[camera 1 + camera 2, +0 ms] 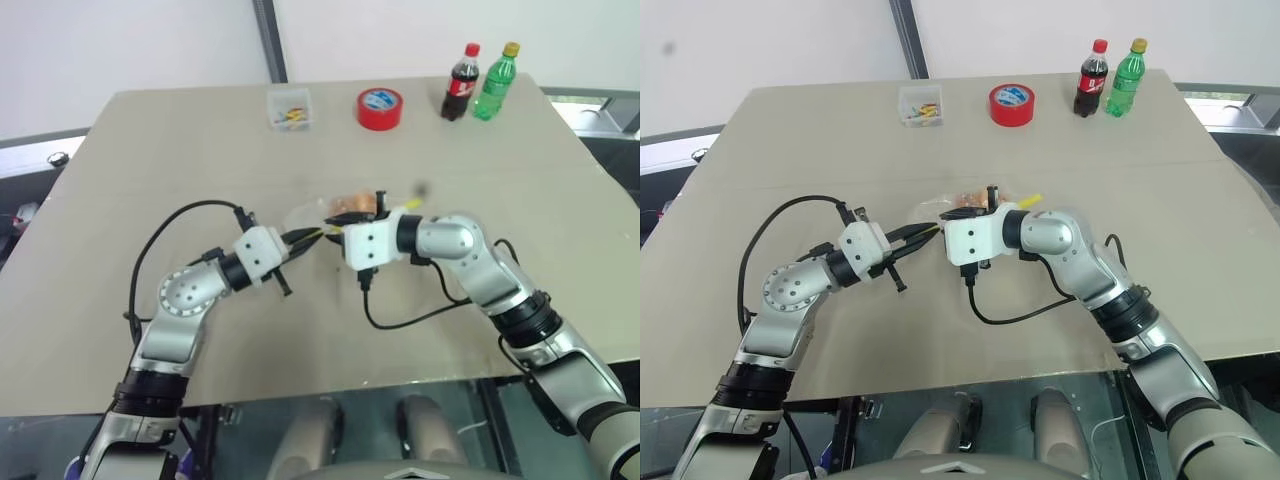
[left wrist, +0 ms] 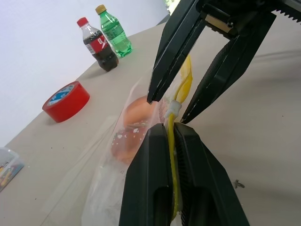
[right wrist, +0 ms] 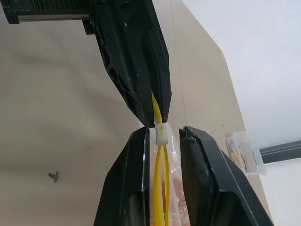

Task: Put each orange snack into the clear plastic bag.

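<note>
Near the table's [image 1: 150,130] centre, both orange snacks [image 2: 136,125] already sit inside the clear plastic bag [image 2: 117,169], whose yellow mouth strip the left gripper [image 2: 171,134] pinches tight while the right gripper [image 3: 163,134], slightly parted, straddles it, likely leaving only sealing.

Far across the table [image 1: 150,150]: clear box [image 1: 290,108], red tape roll [image 1: 380,108], cola bottle [image 1: 461,83] beside green bottle [image 1: 496,83].

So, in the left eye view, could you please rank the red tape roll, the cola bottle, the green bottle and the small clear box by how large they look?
1. Red tape roll, the widest.
2. Green bottle and cola bottle: they look alike, so I won't rank them.
3. Small clear box: close to the bottles in area, so this place is unsure.
</note>
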Controlling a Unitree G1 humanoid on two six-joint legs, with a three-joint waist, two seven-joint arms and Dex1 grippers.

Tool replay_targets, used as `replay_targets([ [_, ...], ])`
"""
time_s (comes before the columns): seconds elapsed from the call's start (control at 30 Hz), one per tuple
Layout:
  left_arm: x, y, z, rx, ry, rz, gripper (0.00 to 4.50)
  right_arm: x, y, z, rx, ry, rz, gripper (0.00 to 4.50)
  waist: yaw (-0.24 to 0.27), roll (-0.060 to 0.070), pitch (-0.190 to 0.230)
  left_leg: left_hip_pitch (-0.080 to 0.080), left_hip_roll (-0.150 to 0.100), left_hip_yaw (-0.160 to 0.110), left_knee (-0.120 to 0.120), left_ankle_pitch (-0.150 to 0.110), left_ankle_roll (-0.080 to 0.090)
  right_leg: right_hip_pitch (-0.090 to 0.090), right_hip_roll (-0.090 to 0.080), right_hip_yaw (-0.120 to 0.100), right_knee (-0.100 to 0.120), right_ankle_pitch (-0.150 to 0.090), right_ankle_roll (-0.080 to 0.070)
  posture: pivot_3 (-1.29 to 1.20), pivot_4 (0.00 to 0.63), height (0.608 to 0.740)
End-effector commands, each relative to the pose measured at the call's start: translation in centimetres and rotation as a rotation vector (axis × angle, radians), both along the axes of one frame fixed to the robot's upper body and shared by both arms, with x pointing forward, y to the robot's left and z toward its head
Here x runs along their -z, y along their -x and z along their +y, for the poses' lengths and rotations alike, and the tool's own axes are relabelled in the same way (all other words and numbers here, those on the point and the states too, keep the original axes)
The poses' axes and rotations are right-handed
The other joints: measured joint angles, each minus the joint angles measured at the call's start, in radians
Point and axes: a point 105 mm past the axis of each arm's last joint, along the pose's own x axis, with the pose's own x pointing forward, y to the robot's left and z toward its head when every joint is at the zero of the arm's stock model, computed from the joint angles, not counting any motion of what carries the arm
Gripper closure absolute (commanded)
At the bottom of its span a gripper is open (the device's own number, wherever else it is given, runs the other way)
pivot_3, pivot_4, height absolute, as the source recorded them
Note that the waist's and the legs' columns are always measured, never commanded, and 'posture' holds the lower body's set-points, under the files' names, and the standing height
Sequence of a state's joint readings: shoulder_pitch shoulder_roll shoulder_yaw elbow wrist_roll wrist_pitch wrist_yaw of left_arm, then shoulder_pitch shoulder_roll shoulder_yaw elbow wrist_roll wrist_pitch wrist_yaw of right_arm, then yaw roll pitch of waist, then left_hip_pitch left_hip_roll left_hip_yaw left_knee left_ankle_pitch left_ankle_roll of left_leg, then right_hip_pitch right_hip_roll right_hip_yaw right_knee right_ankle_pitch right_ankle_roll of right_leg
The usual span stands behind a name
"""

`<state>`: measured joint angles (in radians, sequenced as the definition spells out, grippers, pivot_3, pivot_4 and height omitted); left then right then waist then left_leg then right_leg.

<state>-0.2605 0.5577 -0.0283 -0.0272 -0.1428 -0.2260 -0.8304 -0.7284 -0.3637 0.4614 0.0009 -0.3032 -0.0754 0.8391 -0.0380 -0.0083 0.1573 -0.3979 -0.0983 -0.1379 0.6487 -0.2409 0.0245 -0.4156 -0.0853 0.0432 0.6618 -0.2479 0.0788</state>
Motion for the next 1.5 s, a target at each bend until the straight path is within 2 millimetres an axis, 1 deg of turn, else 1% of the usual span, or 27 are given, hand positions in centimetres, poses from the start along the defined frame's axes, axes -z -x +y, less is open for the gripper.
replay_targets([
  [0.03, -0.87, 0.13, 0.21, 0.002, 0.011, -0.041, 4.50, -1.53, 0.42, 0.51, -0.030, -0.026, -0.056, 3.47, 0.000, 0.000, 0.000, 0.000, 0.000, 0.000, 0.000, 0.000, 0.000, 0.000, 0.000, 0.000, 0.000, 0.000, 0.000, 0.00, 0.150, 0.740],
  [0.47, -0.35, 0.10, 0.43, -0.003, 0.016, -0.041, 4.50, -1.48, 0.30, 0.49, -0.026, -0.023, -0.060, 3.47, 0.000, 0.000, 0.000, 0.000, 0.000, 0.000, 0.000, 0.000, 0.000, 0.000, 0.000, 0.000, 0.000, 0.000, 0.000, 0.00, 0.150, 0.740],
  [0.53, -0.28, 0.07, 0.47, -0.004, 0.017, -0.041, 4.50, -1.51, 0.33, 0.49, -0.026, -0.023, -0.062, 4.06, 0.000, 0.000, 0.000, 0.000, 0.000, 0.000, 0.000, 0.000, 0.000, 0.000, 0.000, 0.000, 0.000, 0.000, 0.000, 0.00, 0.150, 0.740],
  [0.57, -0.28, 0.07, 0.47, -0.004, 0.018, -0.041, 4.50, -1.53, 0.35, 0.49, -0.027, -0.023, -0.063, 4.44, 0.000, 0.000, 0.000, 0.000, 0.000, 0.000, 0.000, 0.000, 0.000, 0.000, 0.000, 0.000, 0.000, 0.000, 0.000, 0.00, 0.150, 0.740],
  [0.67, -0.25, 0.09, 0.41, -0.003, 0.020, -0.040, 4.50, -1.67, 0.49, 0.59, -0.034, -0.025, -0.066, 4.44, 0.000, 0.000, 0.000, 0.000, 0.000, 0.000, 0.000, 0.000, 0.000, 0.000, 0.000, 0.000, 0.000, 0.000, 0.000, 0.00, 0.150, 0.740],
  [0.93, -0.32, 0.13, 0.29, -0.004, 0.034, -0.039, 4.50, -1.16, 0.90, 0.93, -0.050, -0.022, -0.035, 4.44, 0.000, 0.000, 0.000, 0.000, 0.000, 0.000, 0.000, 0.000, 0.000, 0.000, 0.000, 0.000, 0.000, 0.000, 0.000, 0.00, 0.150, 0.740],
  [1.03, -0.22, 0.19, 0.42, -0.005, 0.033, -0.037, 4.50, -1.38, 0.72, 0.66, -0.045, -0.014, -0.075, 3.65, 0.000, 0.000, 0.000, 0.000, 0.000, 0.000, 0.000, 0.000, 0.000, 0.000, 0.000, 0.000, 0.000, 0.000, 0.000, 0.00, 0.150, 0.740],
  [1.1, -0.19, 0.29, 0.51, -0.003, 0.027, -0.042, 4.50, -1.40, 0.62, 0.52, -0.039, -0.005, -0.098, 2.84, 0.000, 0.000, 0.000, 0.000, 0.000, 0.000, 0.000, 0.000, 0.000, 0.000, 0.000, 0.000, 0.000, 0.000, 0.000, 0.00, 0.150, 0.740],
  [1.33, -0.68, 0.44, 0.28, 0.019, -0.014, -0.092, 4.50, -0.84, 0.43, 0.43, -0.045, 0.033, -0.112, 2.84, 0.000, 0.000, 0.000, 0.000, 0.000, 0.000, 0.000, 0.000, 0.000, 0.000, 0.000, 0.000, 0.000, 0.000, 0.000, 0.00, 0.150, 0.740],
  [1.5, -1.16, 0.17, 0.14, 0.015, -0.015, -0.105, 4.50, -0.71, 0.38, 0.56, -0.052, 0.048, -0.127, 2.84, 0.000, 0.000, 0.000, 0.000, 0.000, 0.000, 0.000, 0.000, 0.000, 0.000, 0.000, 0.000, 0.000, 0.000, 0.000, 0.00, 0.150, 0.740],
])
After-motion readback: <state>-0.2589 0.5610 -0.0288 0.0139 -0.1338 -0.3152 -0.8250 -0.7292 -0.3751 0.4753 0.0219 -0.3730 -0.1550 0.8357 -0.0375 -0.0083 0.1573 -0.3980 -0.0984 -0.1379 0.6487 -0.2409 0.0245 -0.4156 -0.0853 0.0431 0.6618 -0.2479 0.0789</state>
